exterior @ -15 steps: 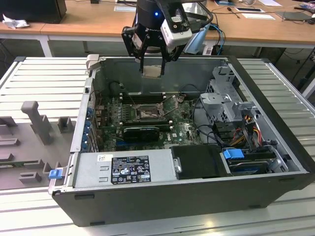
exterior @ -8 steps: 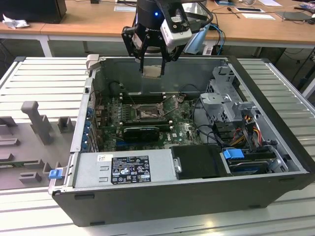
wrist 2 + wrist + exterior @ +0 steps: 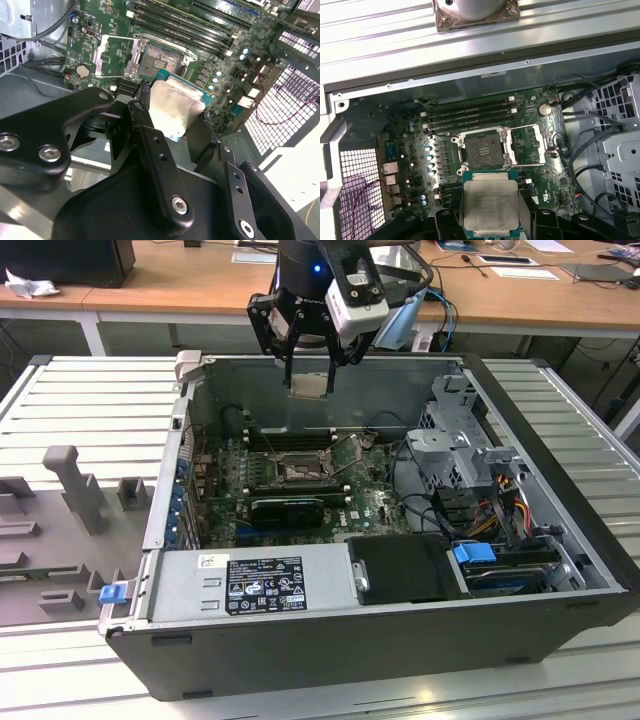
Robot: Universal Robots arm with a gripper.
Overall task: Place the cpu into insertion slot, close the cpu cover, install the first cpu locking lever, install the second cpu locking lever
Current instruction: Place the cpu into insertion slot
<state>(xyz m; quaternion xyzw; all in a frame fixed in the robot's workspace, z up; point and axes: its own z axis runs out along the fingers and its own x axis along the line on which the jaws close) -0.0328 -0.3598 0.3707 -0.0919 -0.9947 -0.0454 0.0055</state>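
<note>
My gripper [image 3: 310, 368] hangs above the open computer case, shut on the cpu [image 3: 310, 385], a flat silvery-beige square with a green edge. In both wrist views the cpu [image 3: 490, 202] [image 3: 175, 107] sits between the black fingers [image 3: 142, 97], held clear above the board. The insertion slot [image 3: 482, 148] [image 3: 160, 57] [image 3: 300, 472] lies bare on the green motherboard, dark-centred with a silver rim. The cpu cover [image 3: 526, 145] [image 3: 114, 55] is swung open beside the slot. A thin wire lever [image 3: 520, 127] stands raised along the slot's edge.
Long black memory slots [image 3: 470, 114] run beside the socket. A black expansion card [image 3: 288, 508], a power supply [image 3: 250, 580] and a drive cage [image 3: 460, 440] with cables fill the case. A grey fixture [image 3: 75, 490] stands at the exterior view's left.
</note>
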